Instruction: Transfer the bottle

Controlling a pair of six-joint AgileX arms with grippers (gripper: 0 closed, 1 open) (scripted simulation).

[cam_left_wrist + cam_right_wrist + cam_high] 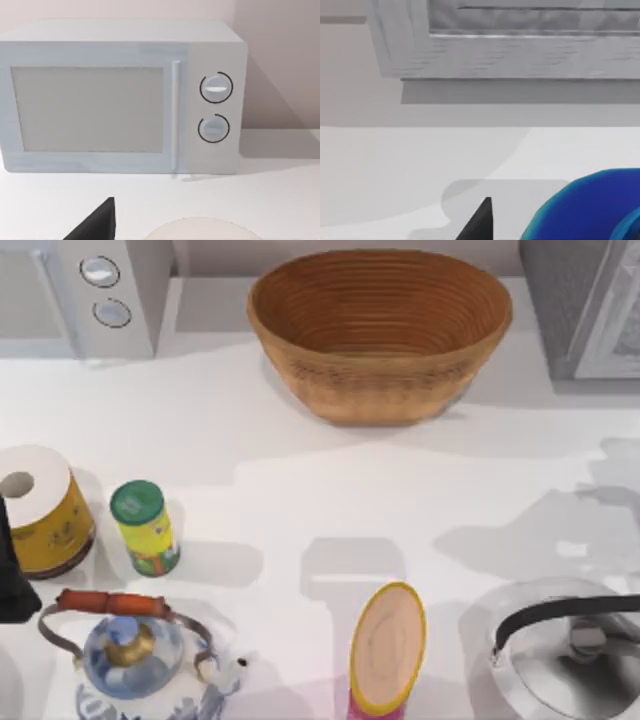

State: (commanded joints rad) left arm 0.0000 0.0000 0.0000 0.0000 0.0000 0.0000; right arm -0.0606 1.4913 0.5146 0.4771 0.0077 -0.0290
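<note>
from the top view, a white table carries a wide woven wicker basket at the far middle, a white microwave with two round dials at the far left corner and a grey cabinet-like appliance at the far right corner. along the left side stand a white paper roll in a yellow wrapper and, just beside it, a yellow canister with a green lid. at the near edge sit a blue-and-white porcelain teapot with an orange handle, a tilted oval wooden board with a yellow rim and a silver kettle with a black handle. a dark part of the left arm shows at the left edge beside the paper roll.

from the left wrist view, one black fingertip of the left gripper points toward the microwave, which stands ahead of it and well apart; a pale rounded top lies just beside the fingertip. whether this gripper is wide or narrow cannot be told.

from the right wrist view, one black fingertip of the right gripper lies just beside the blue-and-turquoise bottle, with the grey appliance ahead and well apart. contact cannot be told, nor how wide the gripper stands.
</note>
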